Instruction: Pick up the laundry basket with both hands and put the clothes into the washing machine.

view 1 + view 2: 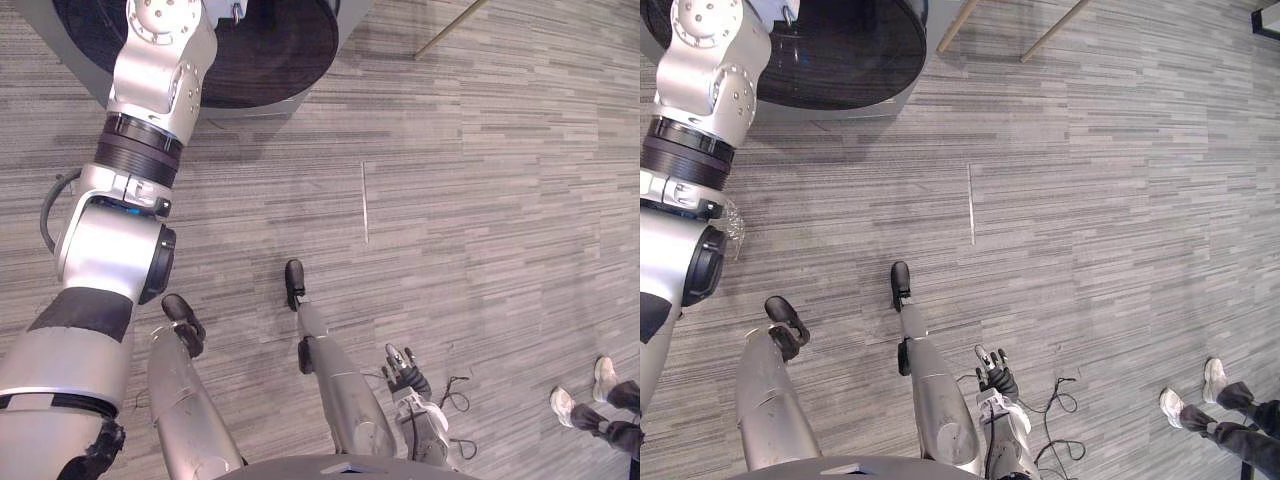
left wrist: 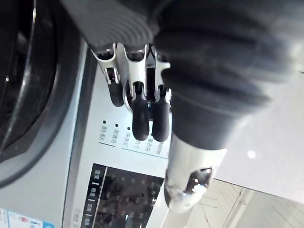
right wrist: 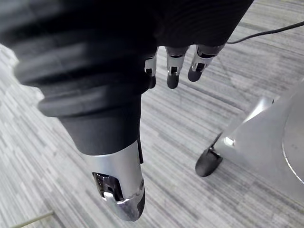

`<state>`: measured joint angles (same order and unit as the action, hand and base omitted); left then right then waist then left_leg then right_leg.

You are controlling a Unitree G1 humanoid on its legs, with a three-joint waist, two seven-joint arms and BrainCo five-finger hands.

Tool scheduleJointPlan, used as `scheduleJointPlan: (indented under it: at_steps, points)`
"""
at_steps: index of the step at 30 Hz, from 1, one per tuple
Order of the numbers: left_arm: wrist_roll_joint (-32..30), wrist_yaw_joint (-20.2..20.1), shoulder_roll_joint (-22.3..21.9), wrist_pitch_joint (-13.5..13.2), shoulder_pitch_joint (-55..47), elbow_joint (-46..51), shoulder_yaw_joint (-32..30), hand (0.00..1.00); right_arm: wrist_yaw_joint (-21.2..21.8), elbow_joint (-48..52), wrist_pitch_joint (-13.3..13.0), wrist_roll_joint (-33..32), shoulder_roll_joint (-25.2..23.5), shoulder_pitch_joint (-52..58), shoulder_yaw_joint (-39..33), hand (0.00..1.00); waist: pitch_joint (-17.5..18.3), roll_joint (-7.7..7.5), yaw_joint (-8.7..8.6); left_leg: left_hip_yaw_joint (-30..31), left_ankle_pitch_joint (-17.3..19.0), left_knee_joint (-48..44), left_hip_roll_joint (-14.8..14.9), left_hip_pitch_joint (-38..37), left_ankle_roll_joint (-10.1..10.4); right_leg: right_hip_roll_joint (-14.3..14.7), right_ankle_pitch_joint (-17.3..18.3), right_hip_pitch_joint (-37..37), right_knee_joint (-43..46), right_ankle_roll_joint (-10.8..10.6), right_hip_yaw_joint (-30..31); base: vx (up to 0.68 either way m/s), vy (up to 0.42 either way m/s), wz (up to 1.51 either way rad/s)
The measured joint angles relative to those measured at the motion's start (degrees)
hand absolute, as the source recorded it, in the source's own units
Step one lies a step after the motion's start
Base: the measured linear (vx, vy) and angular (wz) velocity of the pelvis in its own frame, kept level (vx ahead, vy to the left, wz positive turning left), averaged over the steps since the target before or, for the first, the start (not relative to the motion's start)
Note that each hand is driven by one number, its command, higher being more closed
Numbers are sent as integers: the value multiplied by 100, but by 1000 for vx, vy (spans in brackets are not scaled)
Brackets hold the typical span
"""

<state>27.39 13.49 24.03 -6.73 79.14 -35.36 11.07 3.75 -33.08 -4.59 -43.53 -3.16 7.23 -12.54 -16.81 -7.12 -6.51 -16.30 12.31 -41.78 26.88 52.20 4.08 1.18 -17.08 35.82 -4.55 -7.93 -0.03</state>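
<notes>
1. Covering nearly all of both head views, the grey striped carpet (image 1: 480,200) runs from the machine to the near edge.
2. The washing machine (image 1: 250,60) stands at the far left of that floor, with its round dark door (image 1: 840,55) towards the robot. Its control panel (image 2: 118,190) shows up close in the left wrist view.
3. The left hand (image 2: 140,102) is raised to the machine, fingers nearly straight and side by side, dark tips just before the panel. Whether they touch it I cannot tell.
4. The right hand (image 3: 173,69) hangs low over the carpet at the robot's right side, fingers loosely bent, side by side, gripping nothing.
5. A person's pale shoes (image 1: 603,378) stand on the carpet at the right, well apart from the robot.
</notes>
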Motion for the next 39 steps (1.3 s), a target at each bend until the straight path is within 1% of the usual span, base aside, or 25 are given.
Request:
scheduleJointPlan:
  at_steps: [2,3,4,7,9,10,11,14,17,18,21,22,24,26,28,29,30,31,32,33,34,35,36,38,39]
  points:
    - [27,71,-79,-249,-568,519,-393,0,7,22,-10,4,3,58,7,0,0,0,27,73,-31,31,-27,3,7,1,23,-53,0,29,-86,-7,-46,26]
    - [131,143,-195,-423,-1132,925,-727,0,9,23,-14,5,5,112,16,0,1,0,58,126,-100,101,-67,-31,-11,-14,66,-140,0,94,-215,9,-46,38]
    - [164,190,-284,-479,-1393,1100,-846,0,9,21,-14,5,6,124,17,0,1,1,68,190,-125,134,-102,-51,0,-18,86,-189,0,106,-265,22,-45,54]
    - [283,423,-704,-704,-2663,1876,-1086,0,2,55,-35,5,10,198,21,0,12,-15,250,316,-252,401,-292,-284,21,-108,222,-448,26,156,-461,41,-48,53]
    - [272,532,-1307,-842,-3932,2532,-1071,0,-6,66,-46,7,11,194,69,0,29,-36,437,379,-332,647,-469,-637,37,-205,408,-752,121,179,-632,66,-42,57]
    - [272,533,-1471,-853,-4243,2651,-1030,0,-6,66,-52,7,11,193,68,0,33,-40,478,381,-350,713,-522,-744,39,-238,462,-832,166,175,-681,105,-26,59]
    - [263,521,-1796,-886,-4968,2854,-808,0,-17,56,-68,7,11,194,67,0,74,-55,572,379,-379,892,-639,-1044,48,-326,611,-1033,274,171,-730,91,-15,44]
    - [-96,355,-2081,-853,-5943,2781,-488,0,-54,2,-77,11,12,190,63,0,285,-56,619,368,-435,1167,-834,-1480,53,-488,869,-1309,490,158,-857,100,-13,43]
    - [-178,-81,-2261,-667,-6798,2174,-346,0,-78,-288,-69,76,13,193,55,0,565,-26,676,342,-532,1616,-1111,-2199,60,-709,1163,-1791,696,121,-1004,104,-18,44]
    - [-213,-276,-2311,-597,-7088,1822,-361,0,-122,-435,-65,119,14,205,43,0,776,-5,699,332,-576,1812,-1222,-2409,64,-808,1284,-1900,793,95,-1042,93,-11,37]
    - [-339,-646,-2345,-302,-7463,593,-362,0,-151,-628,-25,124,28,184,-135,0,1119,150,757,307,-736,2274,-1493,-2915,52,-1029,1435,-2227,845,69,-1166,70,0,33]
    - [-625,-724,-2339,-174,-7551,52,-385,0,-179,-771,-16,170,50,140,-234,0,1292,217,768,276,-827,2507,-1615,-3073,36,-1119,1473,-2268,863,49,-1171,23,10,17]
    - [-1212,-831,-2303,-44,-7652,-672,-480,0,-188,-1091,1,359,168,58,-277,0,1415,312,765,226,-972,2866,-1788,-3384,21,-1238,1514,-2409,861,37,-1174,33,15,13]
    - [-1446,-888,-2296,55,-7786,-1388,-715,0,-198,-1446,39,412,185,35,-504,0,1495,396,704,217,-1058,3150,-1941,-3762,15,-1334,1611,-2624,930,9,-1189,37,23,12]
    - [-1481,-895,-2261,115,-7914,-1863,-868,0,-192,-1759,116,546,185,46,-709,0,1499,398,617,221,-1016,3237,-2039,-4084,20,-1425,1854,-2786,1206,79,-1185,32,33,9]
    - [-1676,-895,-2217,160,-8001,-2084,-911,0,-189,-1885,151,565,171,88,-866,0,1488,373,571,217,-885,3225,-2097,-4270,-3,-1548,2063,-2815,1571,195,-1160,19,41,5]
    - [-1759,-897,-2214,172,-8040,-2194,-943,0,-187,-1954,153,565,174,101,-916,0,1482,366,547,216,-844,3231,-2127,-4373,-7,-1598,2128,-2803,1796,242,-1147,-20,10,-5]
    - [-1836,-901,-2236,185,-8055,-2304,-1028,0,-185,-2033,201,563,203,121,-1023,0,1441,414,501,211,-809,3296,-2080,-4554,-23,-1598,2122,-2566,2584,421,-984,-53,21,-15]
    - [-1862,-935,-2219,220,-8082,-2467,-1104,0,-173,-2025,220,555,226,158,-1076,0,1397,507,458,194,-806,3350,-1954,-4758,-19,-1463,1774,-2167,3488,919,-633,-51,27,-18]
    - [-1873,-954,-2201,235,-8076,-2529,-1130,0,-176,-2027,221,554,225,154,-1071,0,1361,634,428,189,-806,3401,-1882,-4913,-20,-1383,1582,-2027,3811,1067,-475,2,51,-22]
    - [-1898,-1017,-2182,255,-8060,-2588,-1271,0,-175,-2028,221,551,247,132,-1063,0,1288,646,386,67,-783,3407,-1777,-5102,-48,-1354,1501,-1780,4360,879,-261,-20,9,-27]
    - [-1960,-1000,-2128,265,-8071,-2614,-1379,0,-175,-2062,239,557,238,154,-1017,0,1298,579,395,-26,-758,3408,-1737,-5181,-42,-1365,1694,-1660,4458,690,-199,-1,-35,-43]
    - [-2102,-1002,-2064,272,-8069,-2648,-1457,0,-174,-2163,233,559,230,127,-1000,0,1276,520,411,-160,-745,3468,-1682,-5295,-29,-1407,1932,-1560,4201,704,-222,-11,-54,-40]
    - [-2093,-1003,-2047,274,-8074,-2714,-1515,0,-194,-2298,233,563,239,105,-1025,0,1282,533,403,-306,-728,3546,-1552,-5331,-1,-1422,1981,-1594,3483,632,-293,84,-102,-22]
    - [-2082,-1003,-2049,273,-8070,-2709,-1571,0,-198,-2420,233,555,257,92,-1060,0,1283,522,406,-388,-699,3626,-1501,-5356,44,-1514,1978,-1599,2902,618,-421,166,-161,-18]
